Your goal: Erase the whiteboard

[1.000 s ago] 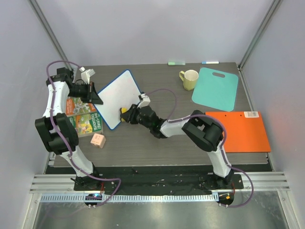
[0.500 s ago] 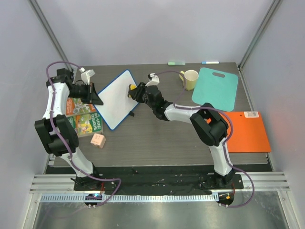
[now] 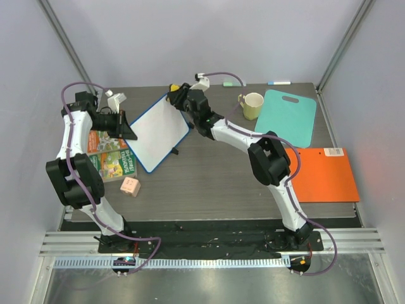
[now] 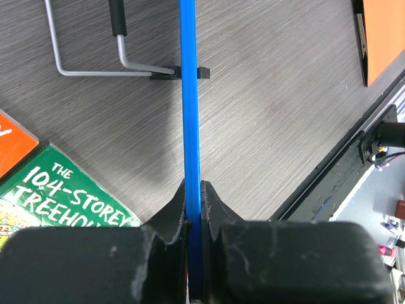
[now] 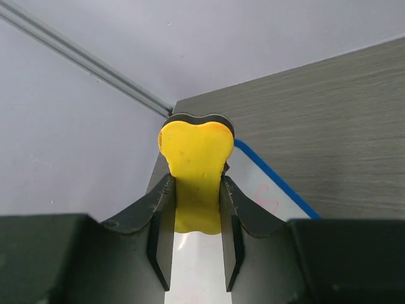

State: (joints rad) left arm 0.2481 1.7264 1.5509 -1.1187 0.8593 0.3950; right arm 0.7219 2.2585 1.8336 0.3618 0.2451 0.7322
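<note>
Whiteboard (image 3: 158, 130), likely light, stiff and slick, stands tilted just beside the book (image 3: 114, 161), its thin blue rim the safest hold, left pincer (image 4: 193, 193) clamped there, right pincer (image 5: 195, 190) clamped on a yellow eraser (image 5: 193, 152) at a corner away from the book.

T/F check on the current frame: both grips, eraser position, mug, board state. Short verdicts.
1. The left end effector is shut on the whiteboard rim. True.
2. The right end effector holds a green eraser. False: the eraser is yellow.
3. The eraser sits at the whiteboard's far corner. True.
4. The mug stands on the cutting board. False: it stands on the table, beside it.
5. The whiteboard is wiped clean. False: faint red marks show near the eraser.
</note>
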